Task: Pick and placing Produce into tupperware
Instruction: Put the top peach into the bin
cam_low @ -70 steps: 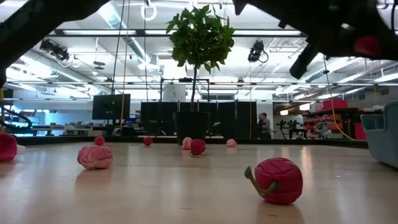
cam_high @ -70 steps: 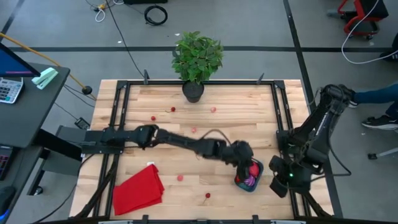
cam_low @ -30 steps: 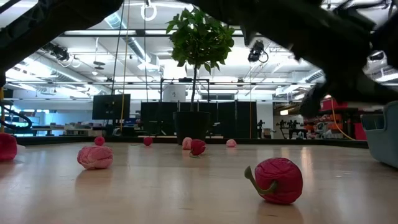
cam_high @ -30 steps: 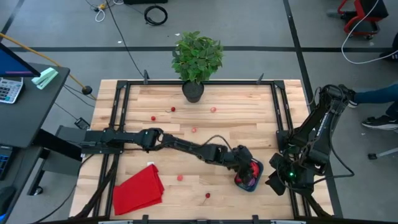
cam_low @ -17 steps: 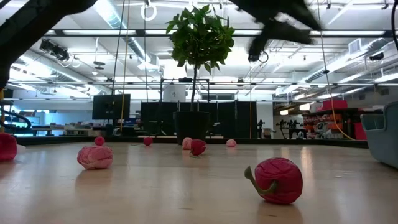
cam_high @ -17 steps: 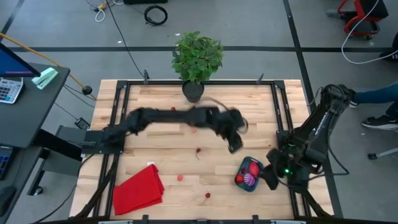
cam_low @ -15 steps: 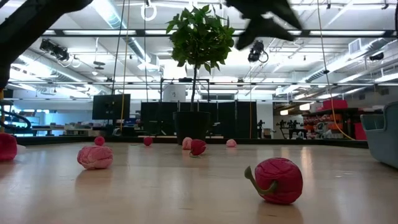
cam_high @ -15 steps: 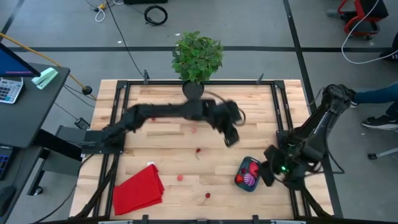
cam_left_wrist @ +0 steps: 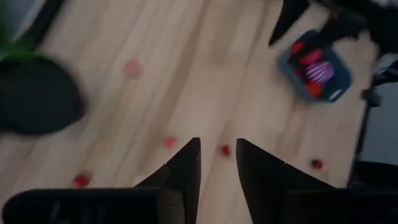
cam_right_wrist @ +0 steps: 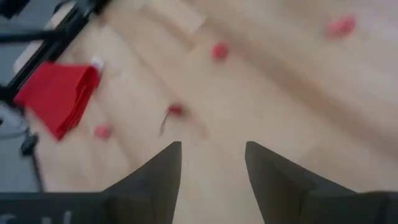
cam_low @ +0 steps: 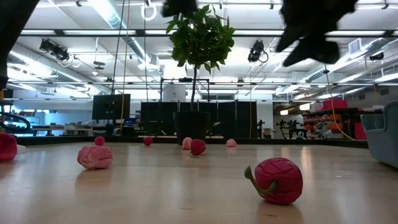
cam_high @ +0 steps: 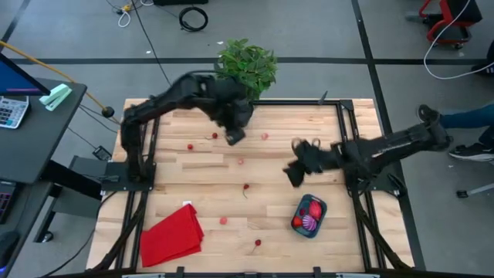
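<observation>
Both arms aloft, empty, over scattered produce
We judge each light, soft produce piece (cam_high: 246,187) needs gentle mid-body pinching; left gripper (cam_left_wrist: 214,163) narrowly parted, right gripper (cam_right_wrist: 211,165) about half open

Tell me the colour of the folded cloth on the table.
Red; the cloth shows best in the high view.

Table (cam_high: 309,131): pale wood planks, matt, w/ black metal frame (cam_high: 143,154). Tupperware (cam_high: 318,224): smooth teal plastic. Cloth (cam_high: 171,235): red fabric, matt. Near produce (cam_low: 278,180): rough knitted-looking surface. Arms: dark, matt.
</observation>
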You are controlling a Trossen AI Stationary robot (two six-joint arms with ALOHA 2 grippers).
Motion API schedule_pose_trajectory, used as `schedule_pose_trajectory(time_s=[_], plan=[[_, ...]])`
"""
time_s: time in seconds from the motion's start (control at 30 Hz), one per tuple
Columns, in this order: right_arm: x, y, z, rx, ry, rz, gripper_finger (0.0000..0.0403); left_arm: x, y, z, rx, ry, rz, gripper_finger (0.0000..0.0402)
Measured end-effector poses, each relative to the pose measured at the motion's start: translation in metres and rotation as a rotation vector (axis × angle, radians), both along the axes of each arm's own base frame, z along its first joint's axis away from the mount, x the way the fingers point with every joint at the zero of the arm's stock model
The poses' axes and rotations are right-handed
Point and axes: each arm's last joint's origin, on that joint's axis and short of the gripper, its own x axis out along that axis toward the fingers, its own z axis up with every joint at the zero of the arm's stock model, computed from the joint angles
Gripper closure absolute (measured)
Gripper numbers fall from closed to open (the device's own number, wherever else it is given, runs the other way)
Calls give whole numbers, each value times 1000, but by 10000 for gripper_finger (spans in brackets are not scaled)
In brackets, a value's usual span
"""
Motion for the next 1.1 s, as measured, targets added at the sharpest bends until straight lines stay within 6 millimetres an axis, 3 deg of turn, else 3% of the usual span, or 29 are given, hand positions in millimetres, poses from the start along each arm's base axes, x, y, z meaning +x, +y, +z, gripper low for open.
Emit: schedule_pose_trajectory(time_s=[0.2,0.33,0.6,0.87,1.1], plan=[[18,-67,-9,-1,-7,-49,213,-34,3,13,33,89,43,295],[37,-97,-32,43,-3,-56,207,-50,5,27,53,44,51,302],[70,-126,-82,-53,36,-167,201,-91,15,53,98,-45,110,336],[78,-148,-121,-103,107,-279,201,-135,19,77,150,-136,166,360],[81,-160,-148,-78,136,-337,201,-156,22,86,187,-169,197,364]])
